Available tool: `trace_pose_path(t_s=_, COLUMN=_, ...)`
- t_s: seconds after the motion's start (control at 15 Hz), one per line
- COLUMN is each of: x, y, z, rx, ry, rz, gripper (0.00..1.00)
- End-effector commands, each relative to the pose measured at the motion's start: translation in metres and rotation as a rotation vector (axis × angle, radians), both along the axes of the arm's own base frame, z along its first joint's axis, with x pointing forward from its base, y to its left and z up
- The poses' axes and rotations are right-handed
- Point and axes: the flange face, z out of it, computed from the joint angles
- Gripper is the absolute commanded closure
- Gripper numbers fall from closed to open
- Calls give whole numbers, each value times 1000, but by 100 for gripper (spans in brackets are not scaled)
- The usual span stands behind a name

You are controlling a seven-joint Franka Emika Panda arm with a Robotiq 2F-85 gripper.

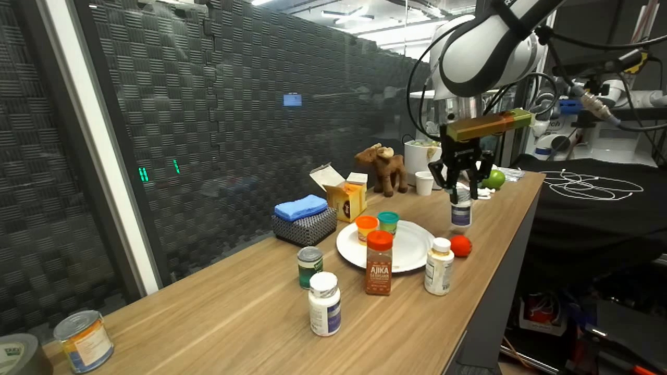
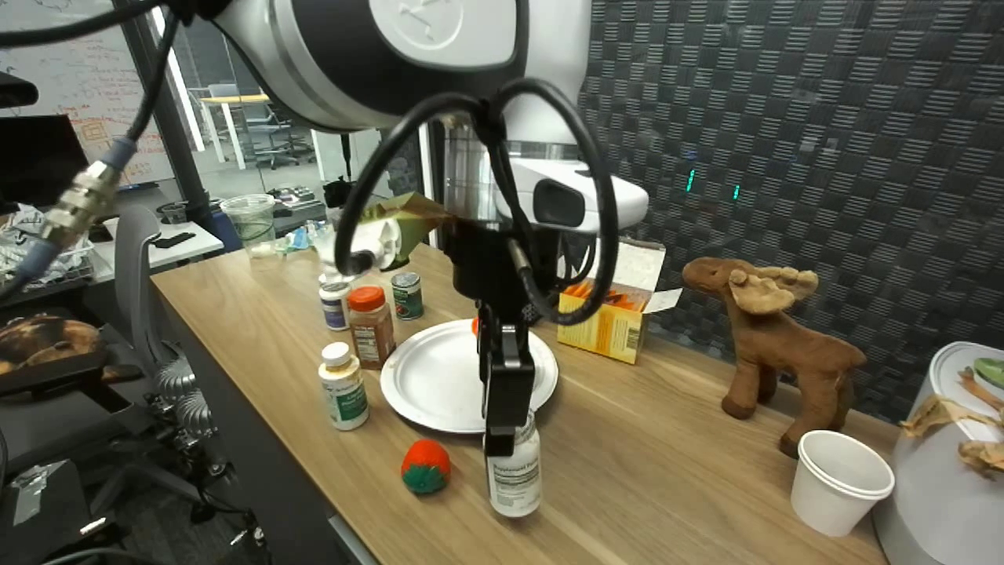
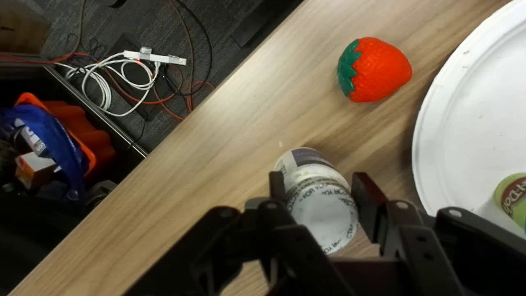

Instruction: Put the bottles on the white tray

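Gripper (image 3: 319, 186) pinched a bottle (image 1: 461, 212) by its top, near the plate (image 3: 468, 127).
So held, it seemed liable to swing or slip; carried low, its base might have clipped the plate's rim.

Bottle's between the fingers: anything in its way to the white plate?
Nothing visible stands between the bottle and the nearest rim of the white plate. The strawberry lies off to one side. On the plate, the orange-lidded tub and teal-lidded tub take up some space; I'd aim beside them.
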Motion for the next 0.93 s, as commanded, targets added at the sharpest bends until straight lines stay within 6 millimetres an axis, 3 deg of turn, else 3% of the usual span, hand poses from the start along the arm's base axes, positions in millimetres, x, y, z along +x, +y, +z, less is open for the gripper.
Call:
trace_pose_path(t_s=0.0, x=-2, y=12, z=43, rx=-2, ry=-57, rz=24, gripper=81)
trace_pose_path(t_s=0.27, x=20, y=42, z=56, rx=29, ry=-107, rz=112, gripper=81)
trace_pose_path(t_s=0.6, x=41, y=81, z=35, rx=135, ry=-106, rz=239, gripper=81)
trace_pose_path(t_s=0.87, x=54, y=91, z=17, rx=160, ry=-83, rz=297, gripper=81)
